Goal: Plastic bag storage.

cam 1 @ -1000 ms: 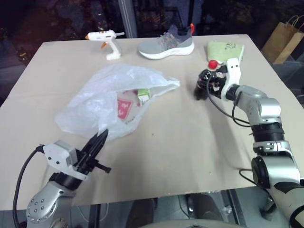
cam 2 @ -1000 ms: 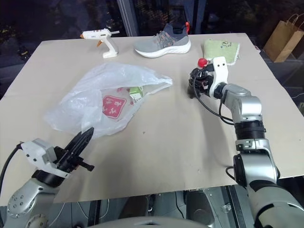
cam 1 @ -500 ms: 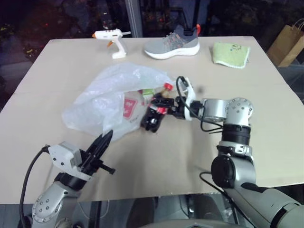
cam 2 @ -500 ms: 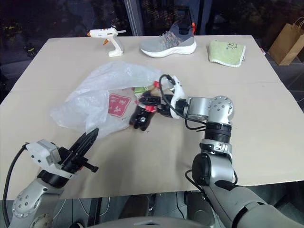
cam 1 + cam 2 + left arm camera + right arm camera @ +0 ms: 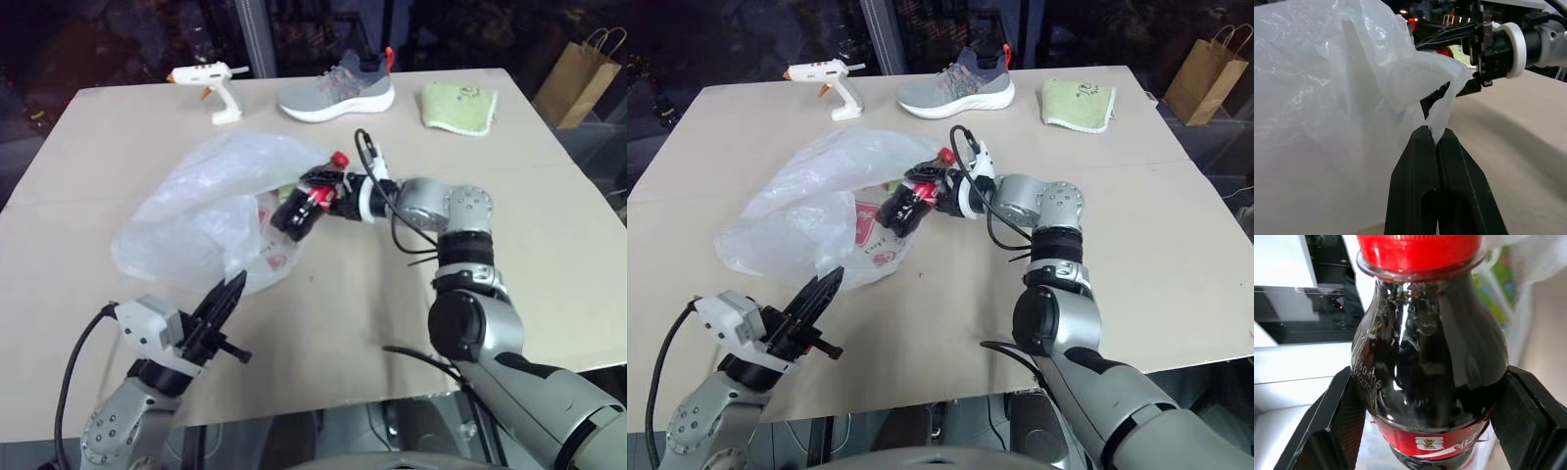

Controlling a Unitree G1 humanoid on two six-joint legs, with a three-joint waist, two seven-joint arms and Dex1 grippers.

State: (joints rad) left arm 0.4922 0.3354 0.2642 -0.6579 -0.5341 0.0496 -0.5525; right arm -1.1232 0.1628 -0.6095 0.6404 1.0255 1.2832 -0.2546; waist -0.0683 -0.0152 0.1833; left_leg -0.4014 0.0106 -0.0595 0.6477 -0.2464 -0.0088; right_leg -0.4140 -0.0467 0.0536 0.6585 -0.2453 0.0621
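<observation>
Right wrist view shows the right claw (image 5: 1425, 431) gripping a dark cola bottle (image 5: 1427, 362) by its sides, red cap (image 5: 1418, 249) up at the top of the frame. In the left eye view the bottle (image 5: 299, 208) is held lying almost flat in the middle of the frame, right at the mouth of the bag (image 5: 201, 220). The bag is a big, crinkly white one, and it lies on the table (image 5: 549, 225) in the left middle of the frame. The left claw (image 5: 1437, 147) is pressed tight together, and in the left wrist view it looks to pinch a thin edge of the bag and lift it, though I cannot be sure how firm that hold is. The job now seems to be putting the bottle into the bag. To do it well, the left claw should keep the edge up so the mouth stays wide, and the right claw should slide the bottle in slowly and low, then let go only once it is well inside. The thin bag could fold shut or slip. Inside the bag there is something green and a flat thing with a red label (image 5: 269, 253); I cannot tell what they are. Along the top of the frame sit a glue gun (image 5: 208, 83), a shoe (image 5: 338, 93) and a green cloth (image 5: 458, 106), well apart from the bag.
</observation>
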